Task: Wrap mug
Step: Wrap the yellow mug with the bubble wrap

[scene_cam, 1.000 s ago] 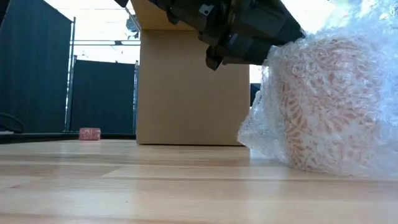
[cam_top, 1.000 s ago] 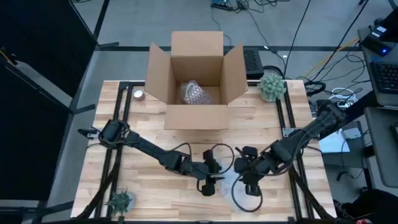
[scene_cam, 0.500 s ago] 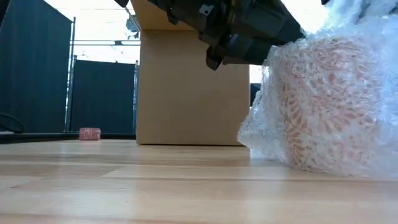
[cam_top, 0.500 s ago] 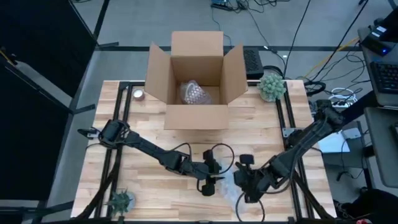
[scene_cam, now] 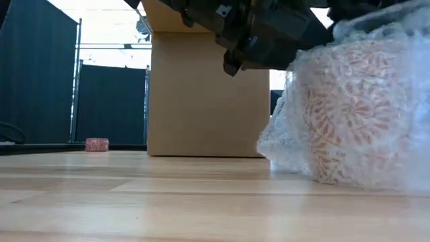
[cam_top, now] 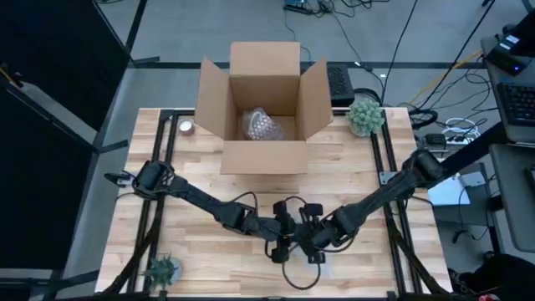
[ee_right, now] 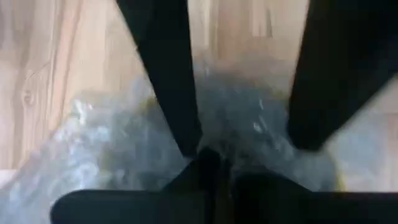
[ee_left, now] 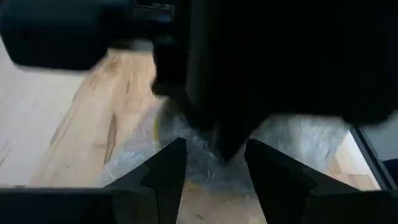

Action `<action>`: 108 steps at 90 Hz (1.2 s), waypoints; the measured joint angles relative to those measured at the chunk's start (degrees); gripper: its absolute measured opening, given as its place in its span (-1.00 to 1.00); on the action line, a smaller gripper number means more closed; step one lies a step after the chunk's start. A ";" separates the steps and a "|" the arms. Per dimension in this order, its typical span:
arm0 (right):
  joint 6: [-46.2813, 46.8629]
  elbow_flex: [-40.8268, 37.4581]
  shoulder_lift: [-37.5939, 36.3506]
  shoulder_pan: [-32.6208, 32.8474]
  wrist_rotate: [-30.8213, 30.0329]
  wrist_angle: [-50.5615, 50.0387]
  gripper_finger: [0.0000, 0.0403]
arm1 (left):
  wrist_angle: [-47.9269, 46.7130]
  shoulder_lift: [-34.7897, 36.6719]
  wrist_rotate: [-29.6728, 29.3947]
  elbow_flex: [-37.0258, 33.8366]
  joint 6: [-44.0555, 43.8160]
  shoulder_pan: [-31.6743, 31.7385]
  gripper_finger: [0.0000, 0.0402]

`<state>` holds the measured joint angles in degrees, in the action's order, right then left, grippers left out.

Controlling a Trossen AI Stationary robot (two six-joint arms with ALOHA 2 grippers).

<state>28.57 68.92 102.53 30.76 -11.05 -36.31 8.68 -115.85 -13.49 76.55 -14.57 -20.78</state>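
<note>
The mug (scene_cam: 356,114), white with an orange pattern, stands on the table inside clear bubble wrap (scene_cam: 282,148) near the front edge. In the high view both grippers stand over it and cover it. My left gripper (cam_top: 284,241) is open, its fingertips (ee_left: 168,168) on either side of a bunched ridge of wrap; whether they touch it I cannot tell. My right gripper (cam_top: 308,238) has come in from the right and is shut on the wrap, its tips between the left gripper's fingers. My right gripper pinches a bunch of the bubble wrap (ee_right: 214,146) between its two fingertips, over the mug's top. It comes slanting down from the table's right side. The wrap lies drawn across the mug's top, and the mug stays on the table.
An open cardboard box (cam_top: 263,159) stands at the far middle with another bubble-wrapped object (cam_top: 261,125) inside. A round green plant (cam_top: 365,115) is at the far right, a small plant (cam_top: 163,269) at the near left, a small pink roll (cam_top: 185,127) left of the box.
My right gripper has gone from the mug's right side toward the table's left, across the mug's top, until it meets my left gripper. The wrap that stood up at the mug's upper right is now bunched up into my right gripper's pinch over the top.
</note>
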 joint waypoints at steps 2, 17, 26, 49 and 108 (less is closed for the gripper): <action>0.12 0.08 0.26 -0.03 0.16 0.06 -0.95 | 0.00 0.00 0.01 0.00 -0.01 0.01 -0.20; 0.09 1.74 -0.99 -0.43 0.71 -3.14 -0.94 | -0.04 0.00 0.00 0.00 -0.02 0.00 -0.20; 1.11 1.94 -3.36 -0.43 1.25 -3.83 -0.96 | -0.39 0.07 -0.01 0.00 -0.06 0.00 -0.20; 4.27 2.04 -9.45 0.29 5.98 -9.31 -0.73 | -0.35 0.07 -0.05 0.00 -0.04 0.00 -0.20; 2.66 2.19 -7.94 9.75 -3.53 2.83 -0.31 | -0.23 0.07 -0.10 0.00 -0.07 0.00 -0.20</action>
<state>31.23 71.11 94.59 40.51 -14.58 -33.48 8.45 -115.79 -13.58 76.55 -14.63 -20.77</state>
